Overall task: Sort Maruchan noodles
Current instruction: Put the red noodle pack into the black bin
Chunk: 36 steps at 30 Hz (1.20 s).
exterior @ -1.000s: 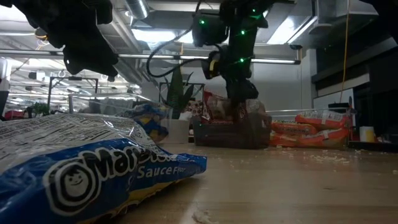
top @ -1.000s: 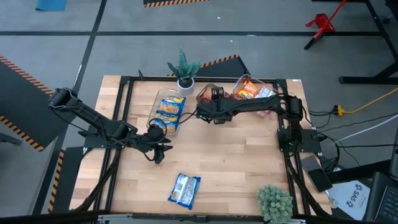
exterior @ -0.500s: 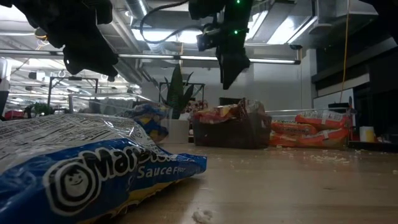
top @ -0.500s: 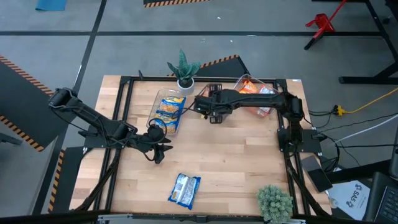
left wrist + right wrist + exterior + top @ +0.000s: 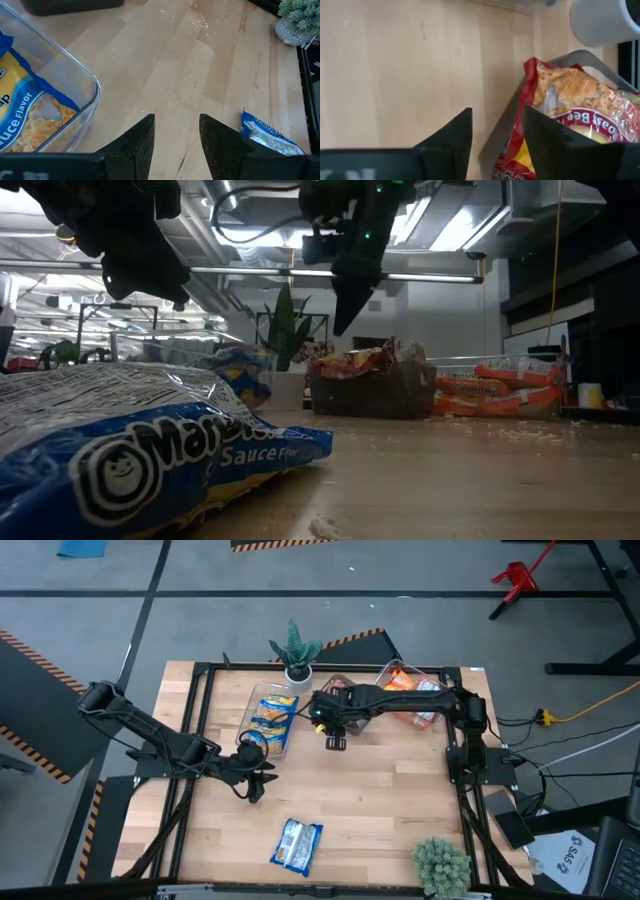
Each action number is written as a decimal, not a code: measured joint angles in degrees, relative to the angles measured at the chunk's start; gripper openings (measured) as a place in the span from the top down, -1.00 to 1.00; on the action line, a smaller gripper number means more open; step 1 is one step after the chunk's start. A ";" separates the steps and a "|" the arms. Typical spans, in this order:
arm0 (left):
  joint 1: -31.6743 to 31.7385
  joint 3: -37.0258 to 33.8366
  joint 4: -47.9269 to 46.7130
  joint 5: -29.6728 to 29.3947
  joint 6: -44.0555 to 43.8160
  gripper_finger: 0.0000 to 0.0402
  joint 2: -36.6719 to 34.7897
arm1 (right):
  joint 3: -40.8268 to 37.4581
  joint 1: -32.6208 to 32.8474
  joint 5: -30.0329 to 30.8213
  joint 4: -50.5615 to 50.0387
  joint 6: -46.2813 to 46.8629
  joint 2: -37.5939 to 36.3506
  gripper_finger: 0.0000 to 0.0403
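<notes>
One blue Maruchan packet [image 5: 298, 845] lay loose near the front edge of the wooden table [image 5: 390, 800], well apart from both arms, and it looked like the last one unsorted. Blue-yellow packets [image 5: 271, 716] sat in the clear plastic bin [image 5: 283, 743], a red Roast Beef packet [image 5: 580, 117] lay face up in the grey bin [image 5: 368, 393], and orange packets [image 5: 410, 686] filled the far-right bin.

The left gripper [image 5: 254, 780] hung just beside the clear bin's near end, fingers [image 5: 137, 141] parted with nothing between them. The right gripper [image 5: 336, 741] hung over bare wood just in front of the grey bin, jaws apart and empty in the wrist view.

My reading of the risks: the red packet showed above the grey bin's rim, so a low sweep by the right arm could snag it and tip it out. The loose blue wrapper was glossy and flat; a shallow pinch would likely slide off. If both arms went for it, they could collide over the table's middle.
</notes>
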 joint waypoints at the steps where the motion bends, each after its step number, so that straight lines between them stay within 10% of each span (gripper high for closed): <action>1: 0.00 0.00 0.00 -0.02 0.14 0.26 0.00 | -0.47 -0.21 0.18 0.52 0.03 0.00 0.25; 23: 0.02 0.00 -1.94 -0.52 0.30 0.26 0.00 | -6.27 -7.96 12.36 10.28 4.22 0.04 0.34; 30: 0.00 0.00 -2.24 -0.52 0.30 0.26 0.01 | -2.90 -7.34 -7.84 12.42 4.39 -0.46 0.34; 36: 0.00 0.00 -2.56 -1.44 0.25 0.26 0.02 | -3.00 -5.02 -6.18 15.46 4.00 1.00 0.34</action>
